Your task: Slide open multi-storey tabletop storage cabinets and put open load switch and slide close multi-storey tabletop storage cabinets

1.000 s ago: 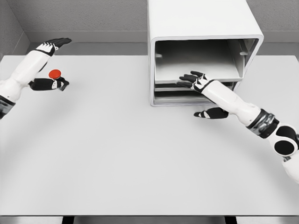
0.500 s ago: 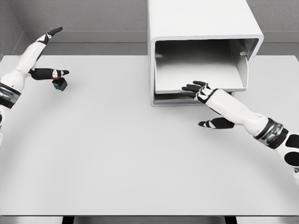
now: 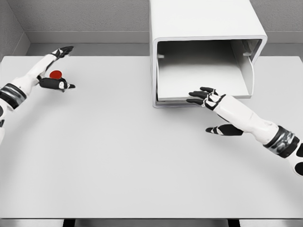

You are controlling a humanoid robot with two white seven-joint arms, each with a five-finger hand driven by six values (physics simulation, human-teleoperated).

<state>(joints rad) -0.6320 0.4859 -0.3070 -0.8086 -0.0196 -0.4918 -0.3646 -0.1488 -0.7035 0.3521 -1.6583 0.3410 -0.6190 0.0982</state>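
Right hand [image 3: 204, 96], fingers spread, hooks the cabinet [image 3: 203, 52] drawer [image 3: 201, 78] at frame centre to draw it out — left hand [image 3: 54, 78], upper left, is open beside the red-buttoned switch [image 3: 56, 74].

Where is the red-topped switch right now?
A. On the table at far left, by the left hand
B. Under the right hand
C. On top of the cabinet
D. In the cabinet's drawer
A: the switch sits at the table's far left beside the left hand, far from the cabinet.
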